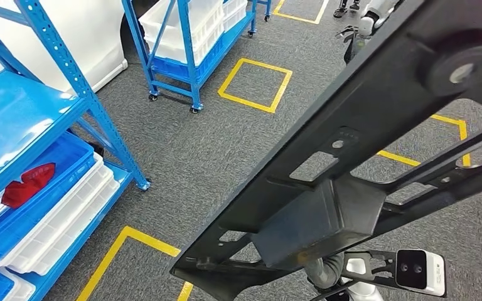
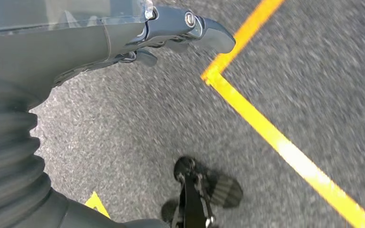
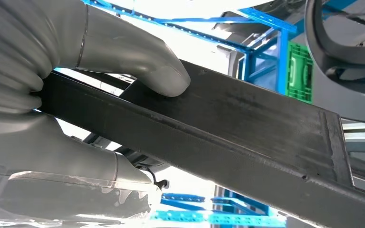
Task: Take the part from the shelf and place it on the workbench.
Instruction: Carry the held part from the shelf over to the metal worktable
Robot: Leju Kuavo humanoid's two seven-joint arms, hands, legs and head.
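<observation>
The part [image 1: 351, 157] is a long black plastic frame with cut-outs and a boxy block on its underside. It slants across the head view from the lower middle to the upper right, lifted above the floor. My right hand [image 3: 76, 99] grips one bar of the part [image 3: 247, 128], the thumb [image 3: 147, 66] pressed on the bar's flat face and the fingers wrapped under it. A grey bit of that hand [image 1: 324, 271] shows beneath the part's low end. My left hand [image 2: 123, 42] hangs over the grey carpet, its fingers stretched out and holding nothing.
A blue shelf [image 1: 69, 81] stands at the left with blue and white bins and a red object [image 1: 28, 185]. A second blue rack [image 1: 188, 37] holds white bins farther off. Yellow floor lines [image 1: 255, 84] mark the carpet. A green crate [image 3: 298, 71] sits on blue shelving.
</observation>
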